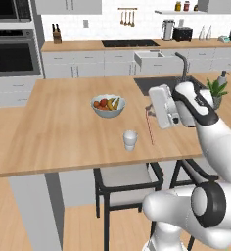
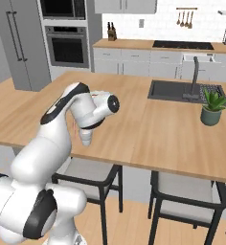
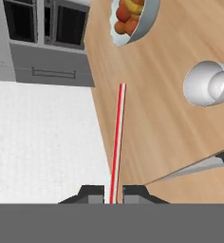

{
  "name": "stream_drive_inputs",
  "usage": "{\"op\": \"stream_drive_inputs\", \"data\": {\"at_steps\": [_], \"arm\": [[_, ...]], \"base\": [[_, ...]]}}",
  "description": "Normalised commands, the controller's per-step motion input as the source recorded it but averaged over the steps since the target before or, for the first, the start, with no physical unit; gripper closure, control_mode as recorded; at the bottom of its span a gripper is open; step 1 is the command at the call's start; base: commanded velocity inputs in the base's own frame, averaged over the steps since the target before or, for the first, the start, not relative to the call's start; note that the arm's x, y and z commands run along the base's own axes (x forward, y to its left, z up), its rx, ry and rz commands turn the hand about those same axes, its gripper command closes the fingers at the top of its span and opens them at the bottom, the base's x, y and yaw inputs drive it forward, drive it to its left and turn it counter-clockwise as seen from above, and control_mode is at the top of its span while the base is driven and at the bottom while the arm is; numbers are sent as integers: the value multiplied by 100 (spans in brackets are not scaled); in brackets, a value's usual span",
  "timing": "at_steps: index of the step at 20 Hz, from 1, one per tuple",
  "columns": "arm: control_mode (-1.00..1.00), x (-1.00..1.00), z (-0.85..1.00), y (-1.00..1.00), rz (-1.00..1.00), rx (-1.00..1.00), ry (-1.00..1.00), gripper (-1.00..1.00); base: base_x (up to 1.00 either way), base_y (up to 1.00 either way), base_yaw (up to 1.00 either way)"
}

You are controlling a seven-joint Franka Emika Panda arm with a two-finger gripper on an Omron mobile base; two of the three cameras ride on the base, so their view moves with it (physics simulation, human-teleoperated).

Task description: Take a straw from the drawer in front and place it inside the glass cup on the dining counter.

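Straw (image 3: 116, 142) hanging pinched between closed gripper (image 3: 113, 193) fingertips, pointing down over the dining counter (image 1: 63, 132) near edge, standing just right of the glass cup (image 1: 130, 139), fruit bowl (image 1: 108, 106) sitting farther back, sink (image 2: 182, 90) lying far right.

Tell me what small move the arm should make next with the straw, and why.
Probably shift the hand sideways toward the small clear whitish glass cup. The gripper has its fingers shut on the thin red-pink straw, held above the light-wood dining counter, but the straw hangs beside the cup, not over its mouth.
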Motion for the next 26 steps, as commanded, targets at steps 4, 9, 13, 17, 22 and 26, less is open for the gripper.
{"op": "stream_drive_inputs", "data": {"at_steps": [4, 9, 13, 17, 22, 26], "arm": [[-100, 44, 0, 0, 12, 4, -5, 100], [-100, 32, -4, 0, 11, 0, -14, 100], [-100, 28, -1, 1, 7, 0, -17, 100], [-100, 17, 0, 20, 2, 1, -8, 100], [-100, 8, -6, 32, 0, 0, -6, 100], [-100, 2, -5, 23, 0, 1, -11, 100]], "base": [[0, 0, 0], [0, 0, 0], [0, 0, 0], [0, 0, 0], [0, 0, 0], [0, 0, 0]]}}
